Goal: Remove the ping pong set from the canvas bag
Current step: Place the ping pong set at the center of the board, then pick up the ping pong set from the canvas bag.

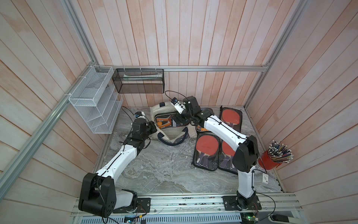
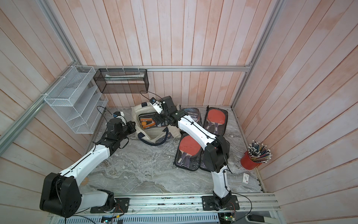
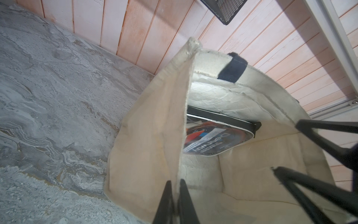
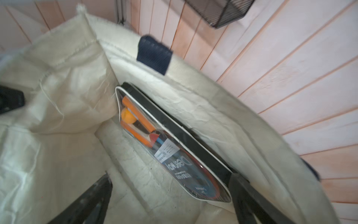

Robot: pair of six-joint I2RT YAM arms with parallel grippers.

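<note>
Cream canvas bag [image 4: 58, 81]: right gripper [image 4: 171, 175] inside, fingers spread wide.
The left gripper [image 3: 175, 186] pinches the bag's side wall, apparently to prop its mouth open; the clear-fronted black ping pong case [image 4: 170, 151] stands inside, against the back wall.

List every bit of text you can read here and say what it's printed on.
"Deerway": on the paddle case inside the canvas bag, seen rotated in both wrist views.
"...way": on the dark case lying beside the bag, its start hidden.
White sticker on the bagged case: too small to read.
White tag near the red cup: too small to read.
</note>
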